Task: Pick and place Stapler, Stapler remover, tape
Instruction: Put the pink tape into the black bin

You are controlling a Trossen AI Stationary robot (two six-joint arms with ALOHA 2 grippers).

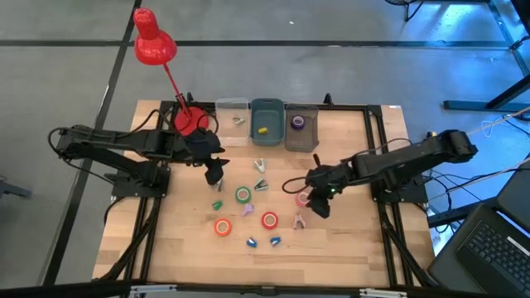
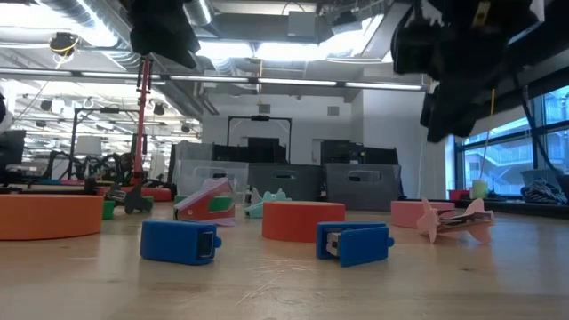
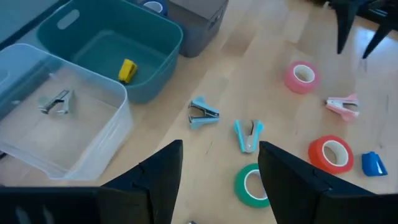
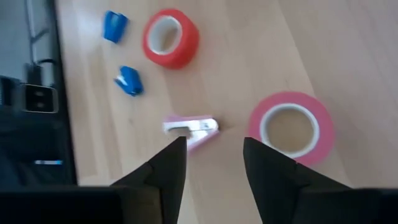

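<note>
Tape rings lie flat on the wooden table: a green one (image 1: 243, 194) (image 3: 254, 185), a red one, an orange one and a pink one (image 1: 302, 197) (image 4: 290, 127). A purple ring (image 1: 297, 122) sits in the grey bin. Two blue staplers (image 1: 251, 242) (image 1: 275, 241) lie near the table's near edge. A pink staple remover (image 4: 191, 129) and two light blue ones (image 3: 203, 113) (image 3: 249, 134) lie between the rings. My left gripper (image 1: 214, 170) (image 3: 221, 180) hovers open beside the green ring. My right gripper (image 1: 319, 203) (image 4: 214, 162) hovers open between the pink ring and the pink remover.
Three bins stand along the far edge: a clear one (image 1: 233, 105) holding a grey remover (image 3: 57, 102), a teal one (image 1: 267, 104) holding a yellow stapler (image 3: 127, 70), and a grey one (image 1: 301, 141). A red desk lamp (image 1: 153, 41) stands at the far left corner.
</note>
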